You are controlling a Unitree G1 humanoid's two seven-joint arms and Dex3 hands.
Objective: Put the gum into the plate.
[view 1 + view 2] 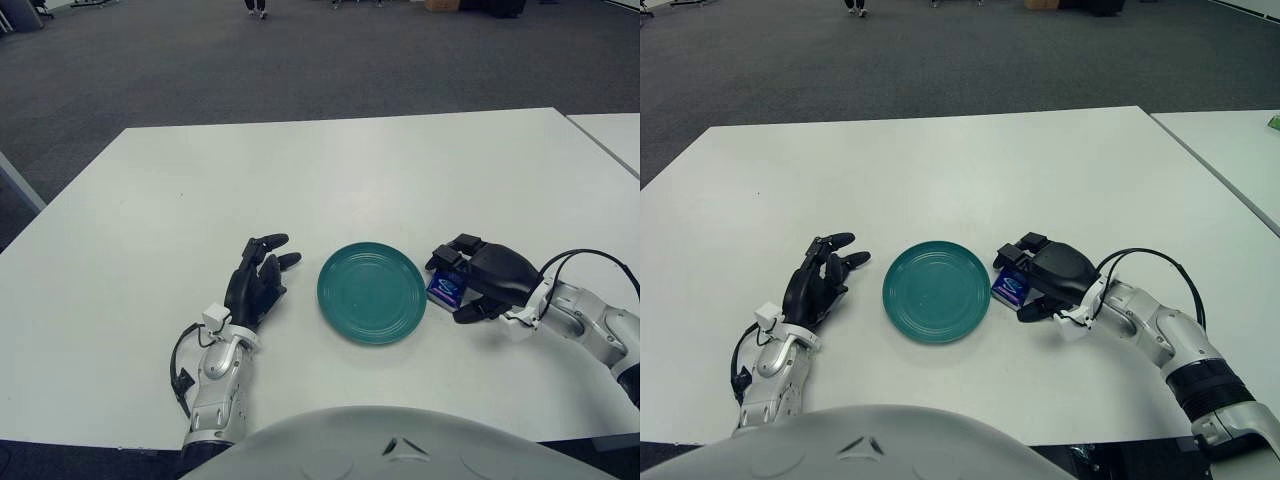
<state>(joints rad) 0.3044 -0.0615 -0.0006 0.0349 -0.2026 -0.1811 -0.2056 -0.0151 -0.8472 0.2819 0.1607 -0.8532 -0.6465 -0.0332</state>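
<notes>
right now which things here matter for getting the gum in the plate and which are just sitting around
For the job:
- gum, a blue pack with the right hand closing on it, just right of the plate
- plate, teal, empty

Just there:
- left hand, idle, fingers open, left of the plate
- white table

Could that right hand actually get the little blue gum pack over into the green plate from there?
Probably yes: the right hand is closing around the gum, just beside the plate, with nothing between them.
</notes>
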